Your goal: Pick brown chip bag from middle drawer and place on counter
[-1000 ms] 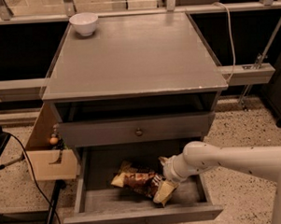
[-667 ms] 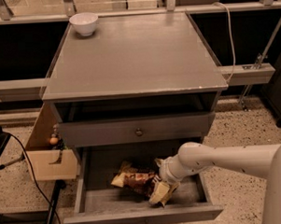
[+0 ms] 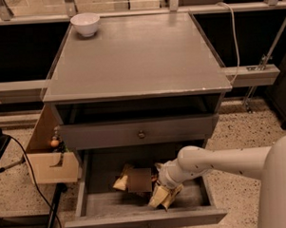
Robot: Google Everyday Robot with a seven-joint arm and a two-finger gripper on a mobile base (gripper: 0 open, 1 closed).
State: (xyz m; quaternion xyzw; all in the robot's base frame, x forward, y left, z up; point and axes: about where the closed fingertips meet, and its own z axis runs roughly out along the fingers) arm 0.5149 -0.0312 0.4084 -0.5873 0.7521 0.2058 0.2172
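Note:
The brown chip bag [image 3: 138, 181] lies crumpled on the floor of the open middle drawer [image 3: 98, 204], dark brown in the middle with tan ends at left and right. My gripper [image 3: 160, 178] comes in from the right on a white arm [image 3: 216, 160]. It is down inside the drawer, right at the bag's right end and covering part of it. The counter [image 3: 140, 54] is the flat grey top above.
A small white bowl [image 3: 85, 23] sits at the counter's back left corner. A closed drawer front with a dark knob [image 3: 141, 134] is just above the open drawer. A wooden box [image 3: 47, 163] and a black cable [image 3: 29, 168] are at the left; pale rails [image 3: 253, 74] run behind.
My gripper has moved a little to the left, further onto the right end of the chip bag. The bag stays in about the same place in the drawer.

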